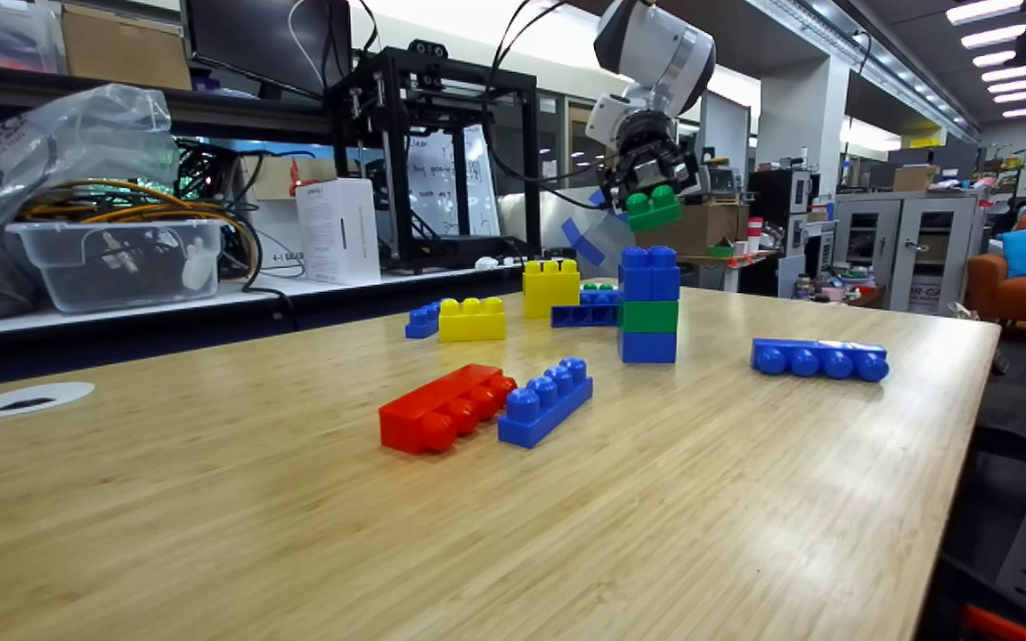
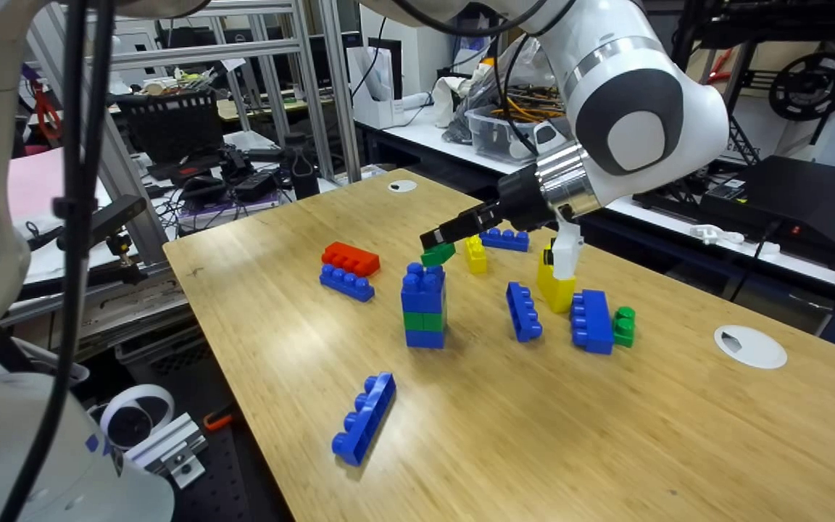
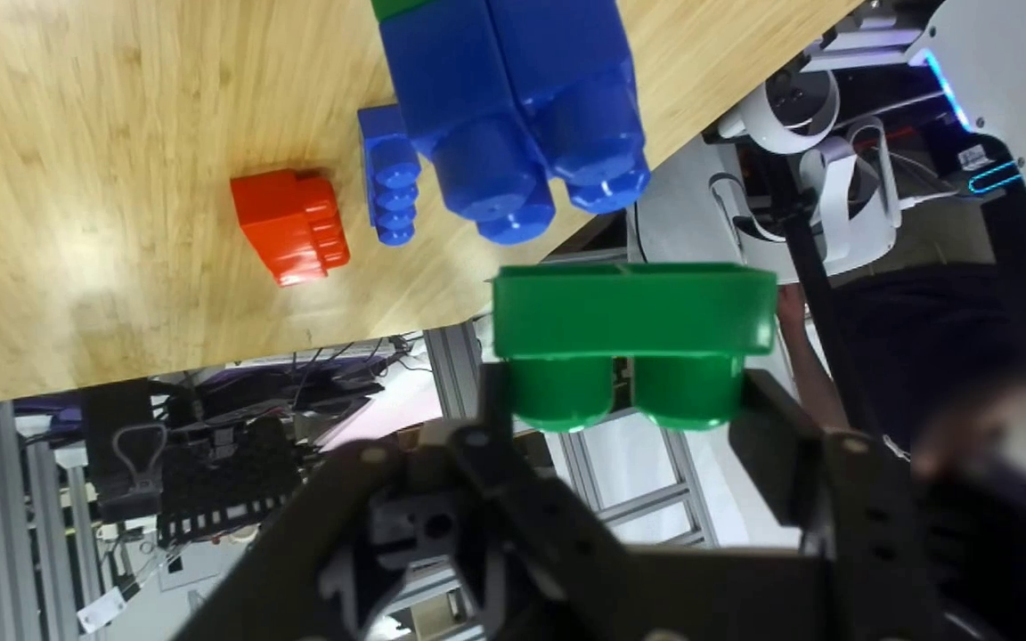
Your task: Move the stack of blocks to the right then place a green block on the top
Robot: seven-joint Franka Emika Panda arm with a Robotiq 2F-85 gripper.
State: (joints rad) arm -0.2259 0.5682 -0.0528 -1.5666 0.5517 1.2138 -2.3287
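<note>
The stack of blocks stands upright on the table in both exterior views (image 1: 648,316) (image 2: 423,308). It has blue at the bottom, green in the middle and blue on top with its studs up. Its blue top also shows in the wrist view (image 3: 513,89). My gripper (image 1: 651,182) (image 2: 432,238) (image 3: 624,392) is shut on the studs of a green block (image 1: 653,210) (image 2: 439,254) (image 3: 633,312). The held green block is tilted and hangs a little above the stack, apart from it in an exterior view. Another green block (image 2: 623,326) lies on the table.
A red block (image 1: 442,405) and a long blue block (image 1: 549,405) lie side by side. Another blue block (image 1: 820,358) lies on its side near the table edge. Yellow blocks (image 2: 555,283) (image 2: 475,255) and more blue blocks (image 2: 524,312) (image 2: 591,322) (image 2: 504,239) lie beyond the stack.
</note>
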